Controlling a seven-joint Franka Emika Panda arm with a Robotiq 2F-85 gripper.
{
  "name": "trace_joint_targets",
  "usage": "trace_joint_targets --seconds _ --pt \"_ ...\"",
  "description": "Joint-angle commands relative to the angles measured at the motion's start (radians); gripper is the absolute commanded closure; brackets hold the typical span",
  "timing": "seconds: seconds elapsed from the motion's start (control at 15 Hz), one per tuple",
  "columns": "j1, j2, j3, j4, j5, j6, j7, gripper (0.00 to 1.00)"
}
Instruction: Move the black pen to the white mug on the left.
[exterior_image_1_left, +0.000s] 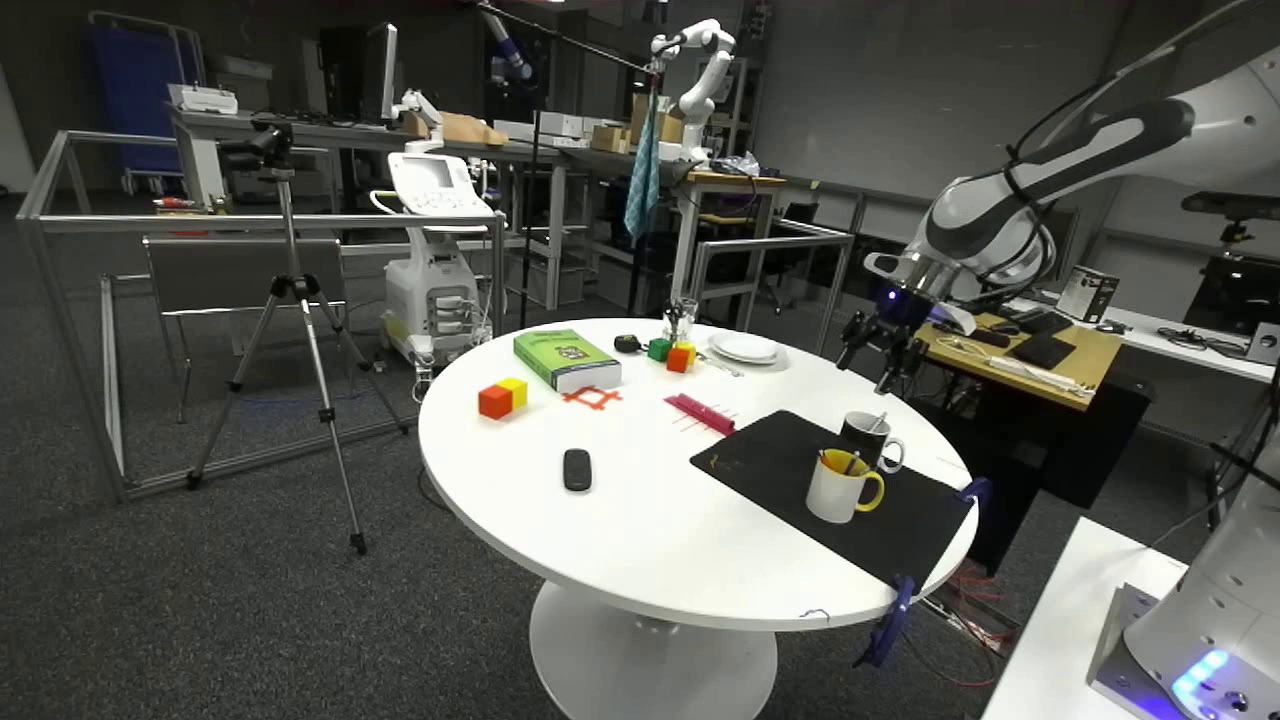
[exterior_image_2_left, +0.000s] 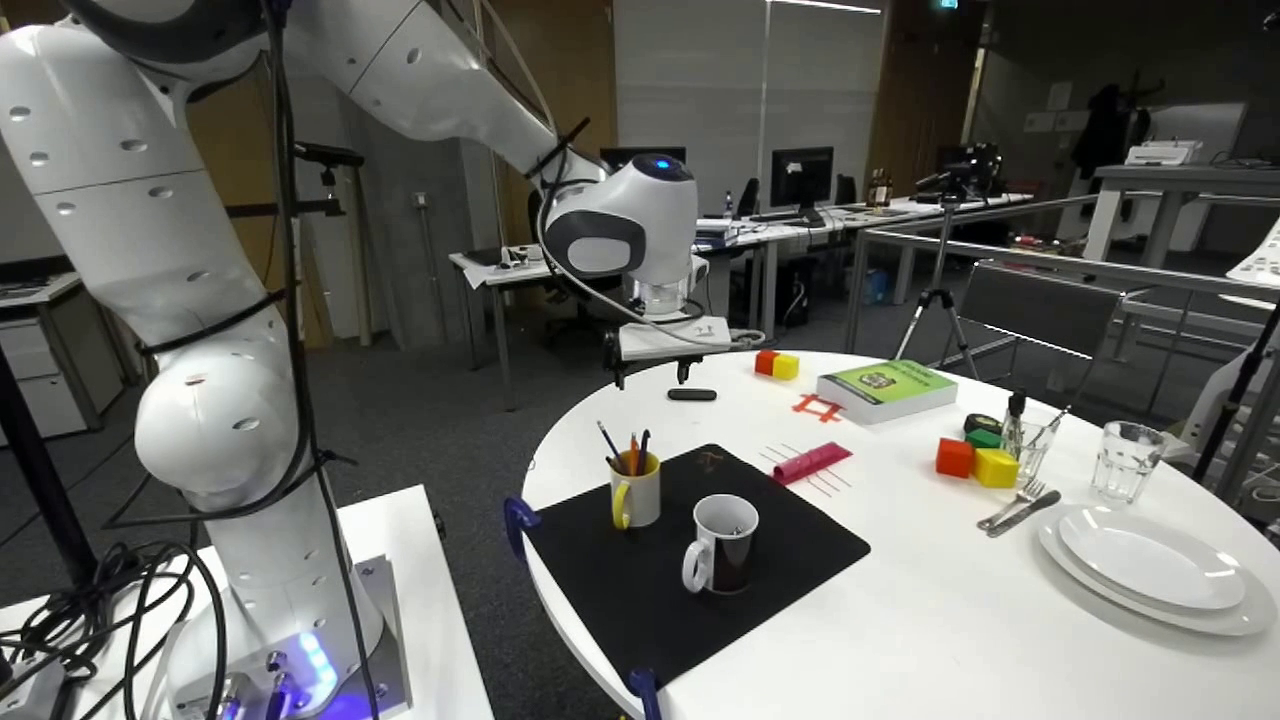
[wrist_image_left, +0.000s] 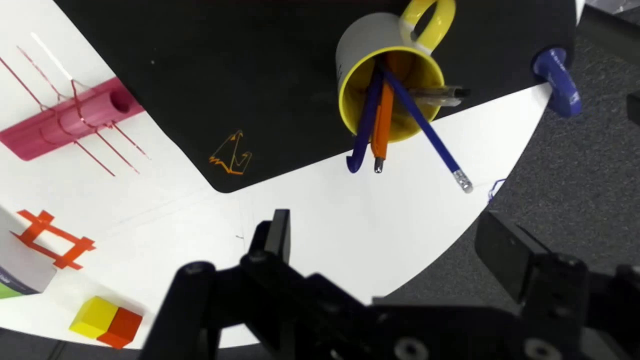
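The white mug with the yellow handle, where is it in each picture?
In an exterior view, the yellow-handled mug is right of centre, below the middle.
In an exterior view, the yellow-handled mug is centred across, below the middle.
In the wrist view, the yellow-handled mug is near the top, right of centre.
Shared landmark: the black mat under it.

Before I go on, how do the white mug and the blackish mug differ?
The white mug has a yellow handle; the blackish mug has a white handle. The white mug is yellow inside, the blackish mug white inside. Both stand upright on the black mat.
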Motion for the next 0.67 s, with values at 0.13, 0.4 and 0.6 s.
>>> trace_joint_targets --seconds 0.13,0.4,0.6 --pt "-0.003 -0.183 -0.015 -0.054 -0.230 -0.141 0.257 0.00" --pt "0.002 -0.262 -0.043 -0.053 -0.243 -0.197 0.394 0.00" --pt "0.000 -0.318 -0.064 -0.055 -0.240 -0.239 0.489 0.00"
